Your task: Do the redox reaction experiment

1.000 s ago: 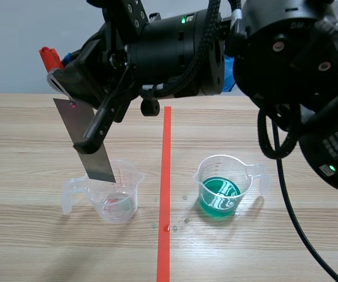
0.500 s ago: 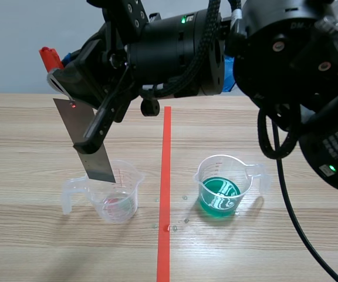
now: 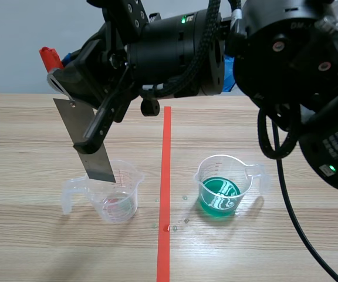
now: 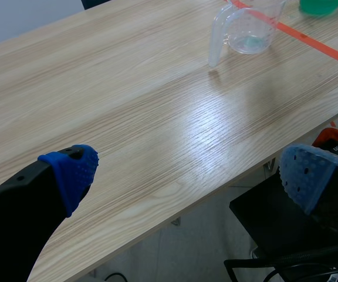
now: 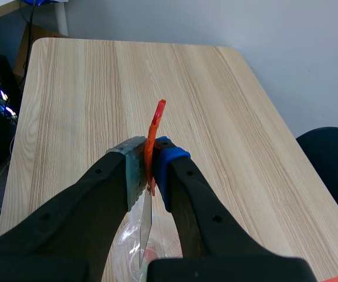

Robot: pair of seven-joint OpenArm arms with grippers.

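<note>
My right gripper [image 3: 63, 79] reaches in from the right past the red tape line [image 3: 165, 194] and is shut on a grey metal strip [image 3: 90, 138] with a red tab [image 3: 50, 57] on top. The strip hangs tilted, its lower end in the air above a clear beaker [image 3: 117, 197] holding a little pinkish liquid. In the right wrist view the strip [image 5: 145, 220] runs down from the right gripper [image 5: 149, 170] toward that beaker [image 5: 128, 252]. A second beaker [image 3: 222, 188] holds green liquid. My left gripper [image 4: 186, 170] stands open over the table's edge, far from the clear beaker [image 4: 248, 29].
Small drops of liquid [image 3: 175, 222] lie on the wood by the tape line between the beakers. In the left wrist view the table's edge [image 4: 175, 214] runs under the gripper, with dark equipment [image 4: 286, 235] on the floor below.
</note>
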